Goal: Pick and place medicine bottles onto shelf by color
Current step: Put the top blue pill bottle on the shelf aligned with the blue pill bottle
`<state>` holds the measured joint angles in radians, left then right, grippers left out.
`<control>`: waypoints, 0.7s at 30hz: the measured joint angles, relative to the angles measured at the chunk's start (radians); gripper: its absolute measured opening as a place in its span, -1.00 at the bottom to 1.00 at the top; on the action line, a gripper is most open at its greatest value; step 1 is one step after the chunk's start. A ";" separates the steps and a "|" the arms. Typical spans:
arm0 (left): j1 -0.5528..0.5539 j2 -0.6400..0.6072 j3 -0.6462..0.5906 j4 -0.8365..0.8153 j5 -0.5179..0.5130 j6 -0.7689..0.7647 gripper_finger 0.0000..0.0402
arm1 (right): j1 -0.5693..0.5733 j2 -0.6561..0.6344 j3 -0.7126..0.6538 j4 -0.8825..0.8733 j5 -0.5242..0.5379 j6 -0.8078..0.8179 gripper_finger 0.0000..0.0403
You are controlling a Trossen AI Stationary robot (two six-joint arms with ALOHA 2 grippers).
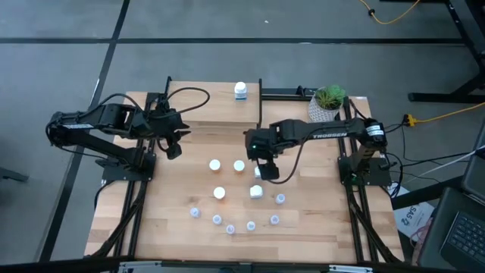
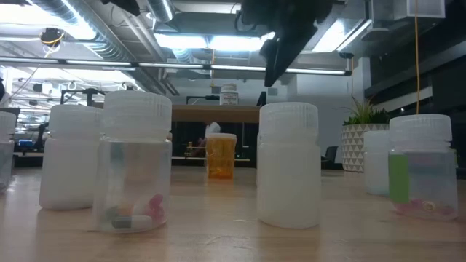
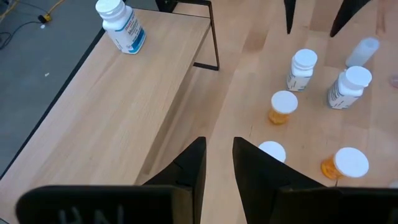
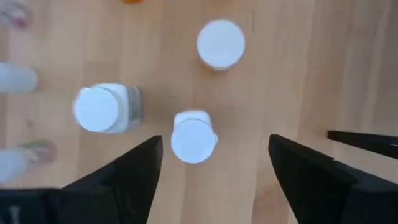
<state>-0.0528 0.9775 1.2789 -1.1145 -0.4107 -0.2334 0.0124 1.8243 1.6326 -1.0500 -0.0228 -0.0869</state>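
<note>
Above the desk's middle, the right gripper hangs with jaws spread wide over a white bottle, apparently lining up a grasp for the shelf, while the left gripper, nearly together, waits beside it.

Around my worktop a grey floor is stretching out, crossed by dark lines. A yellow cable is trailing over it past the worktop's right edge, and another is curling near a black frame. Overhead, long ceiling lights are glowing among silver ducts. A potted plant is sitting at the worktop's far right corner.
</note>
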 joint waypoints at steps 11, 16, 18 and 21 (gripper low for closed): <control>0.000 0.000 0.000 0.000 -0.001 0.000 -0.64 | 0.000 0.015 -0.155 0.115 0.003 -0.025 0.47; 0.000 0.000 0.000 0.000 -0.001 0.000 -0.64 | 0.001 0.015 -0.208 0.155 -0.031 -0.026 0.47; 0.000 0.000 0.000 0.000 -0.004 0.000 -0.64 | 0.004 0.014 -0.218 0.166 -0.061 -0.030 0.47; 0.000 0.000 0.000 0.000 -0.016 0.000 -0.64 | 0.014 0.015 -0.218 0.174 -0.072 -0.060 0.47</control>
<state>-0.0528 0.9779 1.2789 -1.1145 -0.4272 -0.2331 0.0266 1.8393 1.4147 -0.8760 -0.0952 -0.1466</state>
